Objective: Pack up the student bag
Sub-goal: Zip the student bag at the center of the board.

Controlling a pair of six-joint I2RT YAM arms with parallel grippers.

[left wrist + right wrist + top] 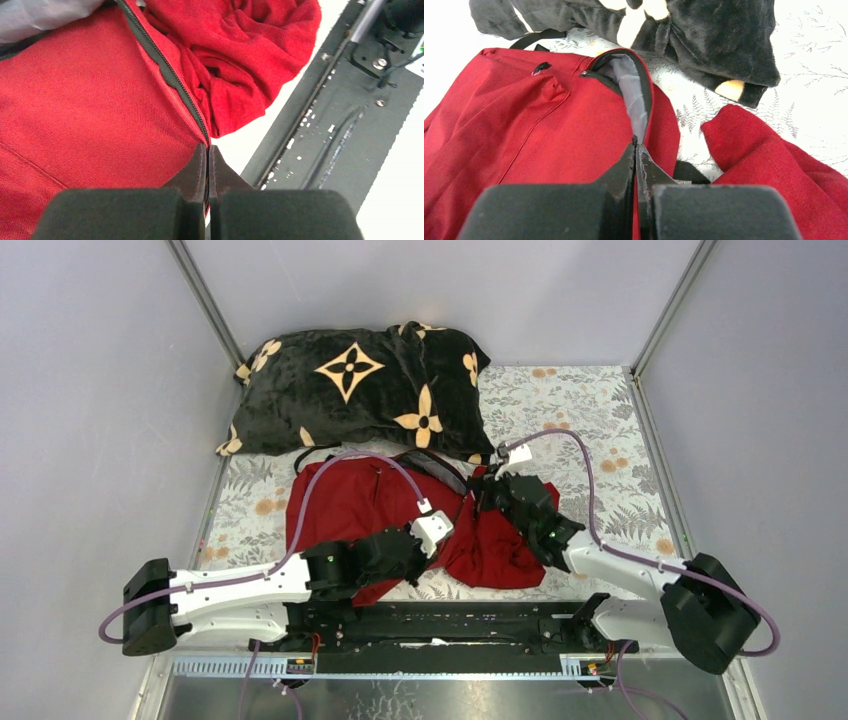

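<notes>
The student bag (345, 502) lies flat mid-table, a red backpack with black zipper lines and a dark strap. My left gripper (452, 532) is shut on the bag's zipper edge (165, 70) at its near right corner; its fingertips (202, 155) pinch the seam of the bag (75, 115). My right gripper (484, 490) is shut on the rim of the bag's open mouth, where grey lining (631, 95) shows. In the right wrist view its fingertips (630, 155) clamp the red bag (524, 130).
A dark-red plain cloth (500, 545) lies crumpled against the bag's right side, and also shows in the left wrist view (240, 55) and the right wrist view (774, 165). The black plush blanket (360, 390) lies at the back. The black base rail (430, 625) runs along the near edge.
</notes>
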